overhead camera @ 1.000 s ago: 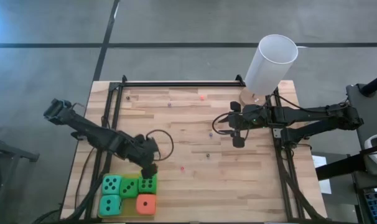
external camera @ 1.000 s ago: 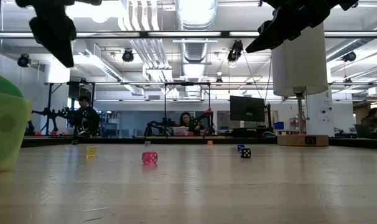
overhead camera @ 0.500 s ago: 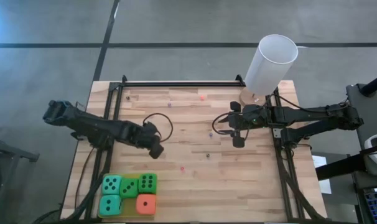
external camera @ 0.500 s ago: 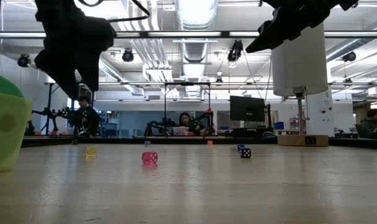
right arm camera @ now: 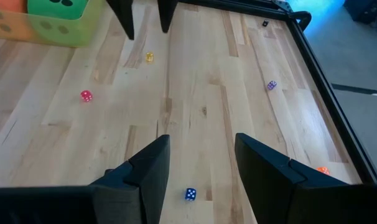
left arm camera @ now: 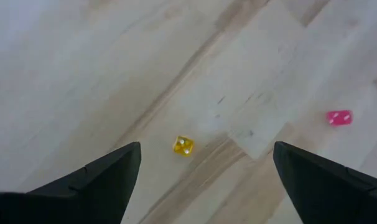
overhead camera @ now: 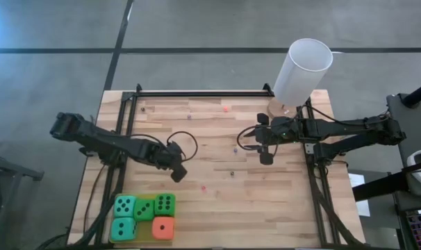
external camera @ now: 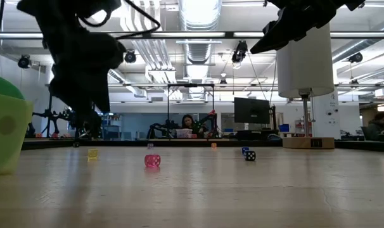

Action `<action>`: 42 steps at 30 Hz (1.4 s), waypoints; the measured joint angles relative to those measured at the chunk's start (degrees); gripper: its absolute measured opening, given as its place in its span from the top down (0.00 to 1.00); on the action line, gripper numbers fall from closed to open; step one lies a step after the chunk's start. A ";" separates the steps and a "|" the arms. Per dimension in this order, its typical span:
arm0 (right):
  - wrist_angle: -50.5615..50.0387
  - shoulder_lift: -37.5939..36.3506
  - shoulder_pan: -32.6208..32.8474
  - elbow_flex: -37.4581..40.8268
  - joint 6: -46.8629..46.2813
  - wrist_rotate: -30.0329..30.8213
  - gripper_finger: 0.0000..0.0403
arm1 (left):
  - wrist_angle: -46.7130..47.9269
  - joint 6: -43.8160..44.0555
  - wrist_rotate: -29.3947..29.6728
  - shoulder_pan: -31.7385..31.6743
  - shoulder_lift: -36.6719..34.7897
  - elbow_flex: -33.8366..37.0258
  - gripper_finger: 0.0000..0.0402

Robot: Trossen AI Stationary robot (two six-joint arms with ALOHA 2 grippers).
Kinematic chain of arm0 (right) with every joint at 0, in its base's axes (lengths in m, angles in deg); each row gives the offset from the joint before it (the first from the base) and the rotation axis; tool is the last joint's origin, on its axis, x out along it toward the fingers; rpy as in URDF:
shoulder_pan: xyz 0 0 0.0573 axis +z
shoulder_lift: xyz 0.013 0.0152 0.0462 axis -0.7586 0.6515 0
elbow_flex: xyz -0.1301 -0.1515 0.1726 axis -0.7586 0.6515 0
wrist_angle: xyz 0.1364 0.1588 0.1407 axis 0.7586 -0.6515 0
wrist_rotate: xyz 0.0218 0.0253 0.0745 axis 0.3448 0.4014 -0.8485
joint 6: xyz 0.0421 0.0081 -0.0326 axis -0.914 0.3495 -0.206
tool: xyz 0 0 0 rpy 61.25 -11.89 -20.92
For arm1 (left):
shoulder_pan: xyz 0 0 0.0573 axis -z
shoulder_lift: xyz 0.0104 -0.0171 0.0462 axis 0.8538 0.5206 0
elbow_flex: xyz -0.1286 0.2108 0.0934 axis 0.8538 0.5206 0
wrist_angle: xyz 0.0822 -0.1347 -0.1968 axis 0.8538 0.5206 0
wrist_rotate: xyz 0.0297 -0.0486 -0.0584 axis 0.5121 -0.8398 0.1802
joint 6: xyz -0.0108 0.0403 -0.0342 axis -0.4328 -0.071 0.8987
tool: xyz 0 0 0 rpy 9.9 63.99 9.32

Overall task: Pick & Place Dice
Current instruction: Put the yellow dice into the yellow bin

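Teal, green and orange-red soft dice [overhead camera: 144, 216] clustered, black pips, both arms' fingers spread, grasping nothing.

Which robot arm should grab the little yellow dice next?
Probably the left. Its open hand hangs right over the tiny yellow die, empty. The right hand waits farther off, across the table.

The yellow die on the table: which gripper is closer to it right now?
Left. The left gripper hangs open almost directly over the small yellow die, which shows between its fingers. The right gripper waits open across the table, near the white cylinder.
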 joint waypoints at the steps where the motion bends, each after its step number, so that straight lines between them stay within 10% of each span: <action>1: 0.00 0.01 0.01 0.00 0.00 -0.01 0.55 | -1.04 -0.67 -0.06 0.00 0.31 0.63 0.09; 42: 0.02 -0.01 0.02 0.00 0.00 -0.01 0.55 | -10.25 -10.67 1.32 1.92 7.43 4.99 0.64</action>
